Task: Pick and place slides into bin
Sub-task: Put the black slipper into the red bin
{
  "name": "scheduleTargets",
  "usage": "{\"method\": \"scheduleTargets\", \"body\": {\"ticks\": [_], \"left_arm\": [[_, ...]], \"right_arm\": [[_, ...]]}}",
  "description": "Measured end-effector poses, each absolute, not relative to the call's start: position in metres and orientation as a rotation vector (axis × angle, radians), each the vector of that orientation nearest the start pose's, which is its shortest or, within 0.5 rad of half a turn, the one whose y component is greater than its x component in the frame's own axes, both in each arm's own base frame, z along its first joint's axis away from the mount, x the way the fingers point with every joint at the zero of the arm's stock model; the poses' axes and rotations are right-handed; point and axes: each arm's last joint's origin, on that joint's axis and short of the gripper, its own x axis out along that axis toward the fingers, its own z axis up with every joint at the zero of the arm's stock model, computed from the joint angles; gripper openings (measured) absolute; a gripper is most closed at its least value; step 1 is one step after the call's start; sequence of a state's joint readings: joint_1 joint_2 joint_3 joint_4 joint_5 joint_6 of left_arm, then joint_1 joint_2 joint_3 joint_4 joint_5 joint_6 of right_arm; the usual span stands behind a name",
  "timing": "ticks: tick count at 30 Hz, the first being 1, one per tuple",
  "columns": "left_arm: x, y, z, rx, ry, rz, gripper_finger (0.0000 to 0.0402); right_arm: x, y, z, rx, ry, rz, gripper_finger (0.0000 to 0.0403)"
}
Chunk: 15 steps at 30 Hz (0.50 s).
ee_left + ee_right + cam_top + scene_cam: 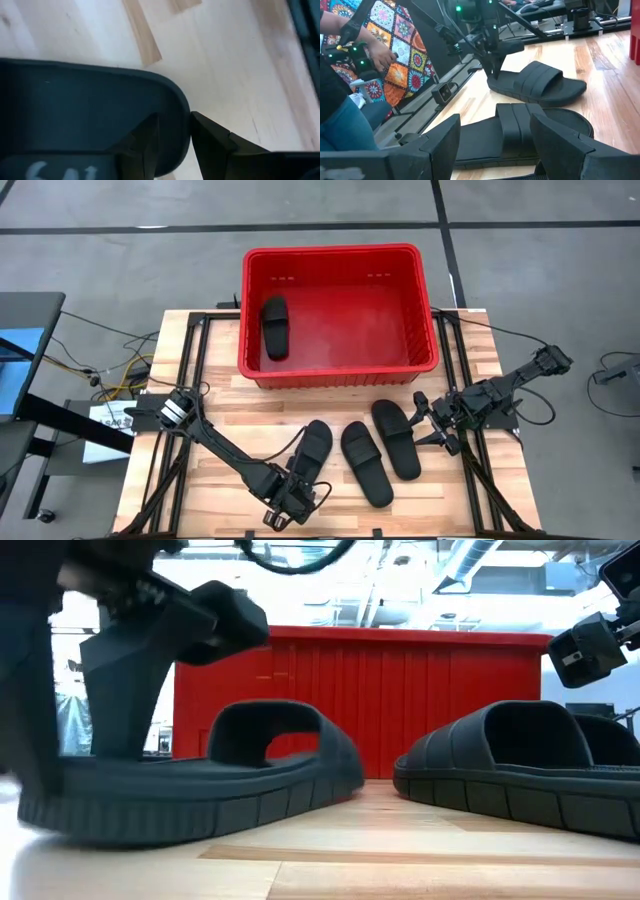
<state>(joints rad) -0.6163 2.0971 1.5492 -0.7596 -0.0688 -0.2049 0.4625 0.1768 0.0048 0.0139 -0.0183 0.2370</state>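
Three black slides lie flat on their soles on the wooden table: a left one (315, 448), a middle one (366, 464) and a right one (397, 438). One more slide (275, 327) lies on the floor of the red bin (340, 252), at its left, at the table's far side. My left gripper (297, 490) points steeply down at the left slide's heel end and is still part open around it. My right gripper (430, 425) waits open near the right edge, just beside the right slide, touching nothing. My left gripper has the heel-end rim (175, 131) of the left slide between its two fingers. One finger (150, 142) stands on the footbed side, the other (212, 145) outside the sole. They come from above, slanting from the near side. The slide (200, 775) still lies flat on the table.
Black frame rails (195, 380) run along the table's left and right sides. A person's hand (382, 55) and a patterned cloth (405, 60) show beyond the table's near side. Bare wood lies between the slides and the bin's near wall (400, 700).
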Motion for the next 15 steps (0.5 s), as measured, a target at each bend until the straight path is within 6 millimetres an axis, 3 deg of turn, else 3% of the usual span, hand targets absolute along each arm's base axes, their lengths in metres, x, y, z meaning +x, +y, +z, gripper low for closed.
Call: {"method": "scheduleTargets", "body": {"ticks": [11,15], "left_arm": [[0.344,-0.245,0.142,0.291,1.311,-0.292,0.0101],[0.343,-0.246,0.141,0.298,1.305,-0.284,0.0073]], "right_arm": [[0.096,0.048,0.152,0.196,0.212,0.459,0.0233],[0.096,0.048,0.152,0.197,0.212,0.459,0.0233]]}}
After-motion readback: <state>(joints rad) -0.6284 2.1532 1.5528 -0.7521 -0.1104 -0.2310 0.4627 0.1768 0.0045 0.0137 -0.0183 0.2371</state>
